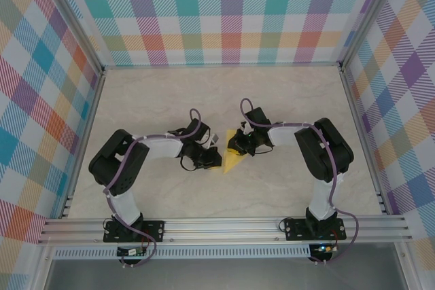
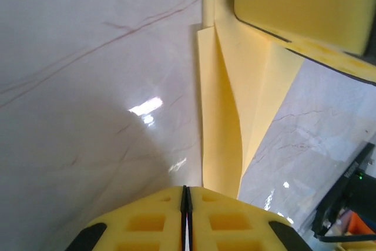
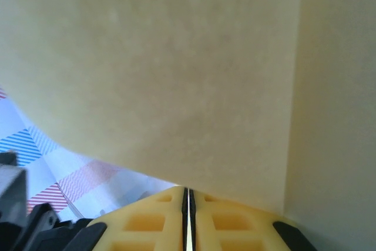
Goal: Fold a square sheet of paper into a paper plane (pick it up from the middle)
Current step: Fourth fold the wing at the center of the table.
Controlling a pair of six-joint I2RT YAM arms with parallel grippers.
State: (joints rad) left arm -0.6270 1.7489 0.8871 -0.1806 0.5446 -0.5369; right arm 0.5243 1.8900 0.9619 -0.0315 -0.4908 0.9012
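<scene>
The yellow sheet of paper (image 1: pixel 234 160) lies folded into a narrow pointed shape on the table between the two arms. In the left wrist view the paper (image 2: pixel 221 116) shows a long centre crease and one flap standing up. My left gripper (image 1: pixel 217 159) (image 2: pixel 185 190) is shut, its tips at the paper's near end; whether paper sits between them I cannot tell. My right gripper (image 1: pixel 238 146) (image 3: pixel 185 191) is slightly open at the paper's middle, and the paper (image 3: pixel 176 74) rises from its tips. One of its yellow fingers (image 2: pixel 305 4) lies over that part.
The pale marble table (image 1: pixel 170 100) is walled by checked panels (image 1: pixel 224 11) at the back and both sides. An aluminium rail (image 1: pixel 224 225) with both arm bases runs along the near edge.
</scene>
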